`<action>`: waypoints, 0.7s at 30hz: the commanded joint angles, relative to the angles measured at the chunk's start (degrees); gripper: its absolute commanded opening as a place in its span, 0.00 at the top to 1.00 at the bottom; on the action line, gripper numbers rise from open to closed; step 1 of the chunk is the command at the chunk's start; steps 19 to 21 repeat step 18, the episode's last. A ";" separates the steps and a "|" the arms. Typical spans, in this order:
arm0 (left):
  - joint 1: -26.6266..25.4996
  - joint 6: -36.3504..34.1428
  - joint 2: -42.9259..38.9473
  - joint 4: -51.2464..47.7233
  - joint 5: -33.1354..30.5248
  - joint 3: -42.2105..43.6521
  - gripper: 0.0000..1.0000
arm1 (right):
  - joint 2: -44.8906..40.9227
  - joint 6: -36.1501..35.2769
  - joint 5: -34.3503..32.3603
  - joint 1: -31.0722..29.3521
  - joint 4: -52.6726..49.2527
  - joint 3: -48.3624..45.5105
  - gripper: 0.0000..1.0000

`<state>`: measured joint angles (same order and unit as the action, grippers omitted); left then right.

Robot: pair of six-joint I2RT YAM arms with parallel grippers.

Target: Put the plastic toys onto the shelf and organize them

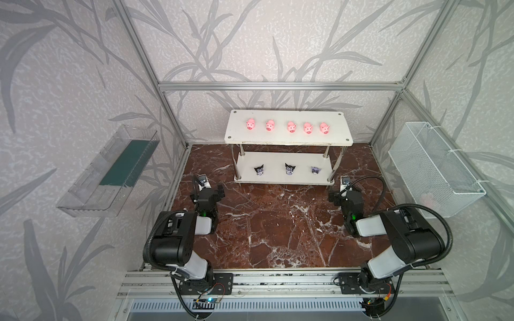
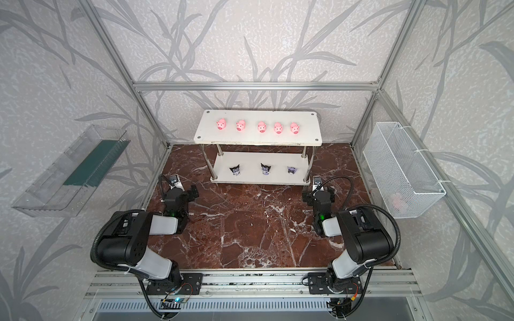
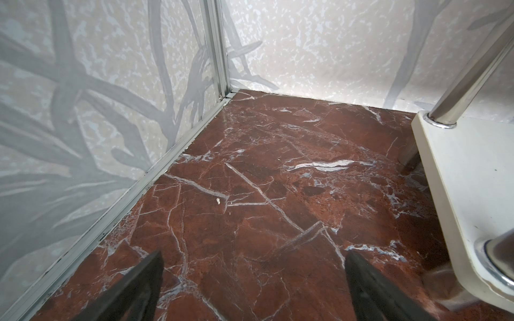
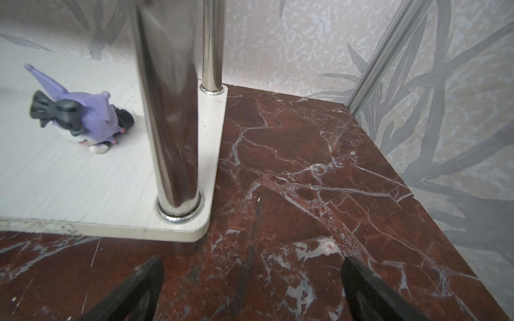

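Observation:
The white two-tier shelf (image 1: 336,130) (image 2: 310,130) stands at the back of the marble floor. Several pink pigs (image 1: 291,127) (image 2: 261,127) line its top board in a row. Three horned figurines are spaced along the lower board: two black ones (image 1: 259,169) (image 1: 289,169) standing and a paler purple one (image 1: 315,170) (image 4: 83,119) tipped over. My left gripper (image 1: 208,191) (image 3: 254,257) hangs open and empty over the floor by the shelf's left end. My right gripper (image 1: 346,193) (image 4: 251,261) is open and empty in front of the shelf's right front post (image 4: 169,111).
A clear plastic tray (image 1: 108,172) hangs on the left wall. A white wire basket (image 1: 434,172) hangs on the right wall with something pink (image 1: 427,198) inside. Aluminium frame rails border the red marble floor (image 1: 278,222).

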<state>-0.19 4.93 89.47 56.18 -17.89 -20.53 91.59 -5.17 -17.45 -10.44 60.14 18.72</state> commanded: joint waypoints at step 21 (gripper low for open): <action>0.19 -0.53 0.68 1.39 -0.39 0.38 0.01 | 0.32 0.29 -0.02 0.05 0.86 1.14 0.01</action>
